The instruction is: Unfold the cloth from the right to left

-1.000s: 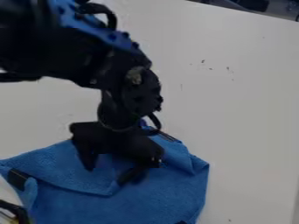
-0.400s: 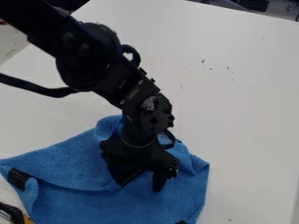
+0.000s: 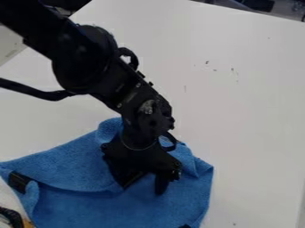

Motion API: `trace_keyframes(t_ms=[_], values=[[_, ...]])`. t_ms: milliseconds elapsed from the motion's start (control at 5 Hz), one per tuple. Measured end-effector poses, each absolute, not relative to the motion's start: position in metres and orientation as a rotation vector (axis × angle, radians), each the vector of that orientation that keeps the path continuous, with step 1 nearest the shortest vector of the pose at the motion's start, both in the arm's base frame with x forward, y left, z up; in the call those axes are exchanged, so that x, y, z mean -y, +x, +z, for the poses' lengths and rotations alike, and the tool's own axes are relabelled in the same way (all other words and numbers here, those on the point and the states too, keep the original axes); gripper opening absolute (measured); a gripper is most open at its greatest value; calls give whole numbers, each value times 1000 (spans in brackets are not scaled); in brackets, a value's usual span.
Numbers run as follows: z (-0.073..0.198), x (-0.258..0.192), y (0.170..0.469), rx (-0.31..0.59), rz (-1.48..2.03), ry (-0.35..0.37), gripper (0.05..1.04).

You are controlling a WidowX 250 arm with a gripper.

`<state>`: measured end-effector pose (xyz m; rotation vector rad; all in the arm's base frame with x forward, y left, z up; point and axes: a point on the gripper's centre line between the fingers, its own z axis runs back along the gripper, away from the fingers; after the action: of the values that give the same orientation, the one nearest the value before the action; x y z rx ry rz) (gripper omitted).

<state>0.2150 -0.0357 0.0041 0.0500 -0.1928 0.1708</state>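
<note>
The black gripper (image 3: pixel 143 189) stands over the middle of the blue cloth, pointing down, open, its two fingers apart with blue fabric visible between and below them. Spread across the lower left of the table, the cloth (image 3: pixel 89 209) has a folded layer over its upper left part, whose edge runs from the left corner toward the gripper. A rounded hump of fabric rises just behind the gripper's left side. Dark patches mark the cloth's left corner and bottom edge. The arm hides part of the cloth's upper middle, and whether the fingers touch fabric I cannot tell.
The arm comes in from the upper left over the white table (image 3: pixel 250 111), with a cable looping at its left. At the bottom left corner, a dark object with a yellow part (image 3: pixel 27 222) lies close beside the cloth.
The gripper has shifted right across the cloth and turned, and the upper arm has swung. The hump behind it now shows. Since the middle frame the arm has moved only slightly left.
</note>
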Motion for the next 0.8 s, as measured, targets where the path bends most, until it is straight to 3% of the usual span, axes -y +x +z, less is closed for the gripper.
trace_keyframes(t_ms=[600, 800], values=[[26, 21, 212, 160, 226, 78, 1001], [24, 12, 223, 212, 230, 68, 1001]])
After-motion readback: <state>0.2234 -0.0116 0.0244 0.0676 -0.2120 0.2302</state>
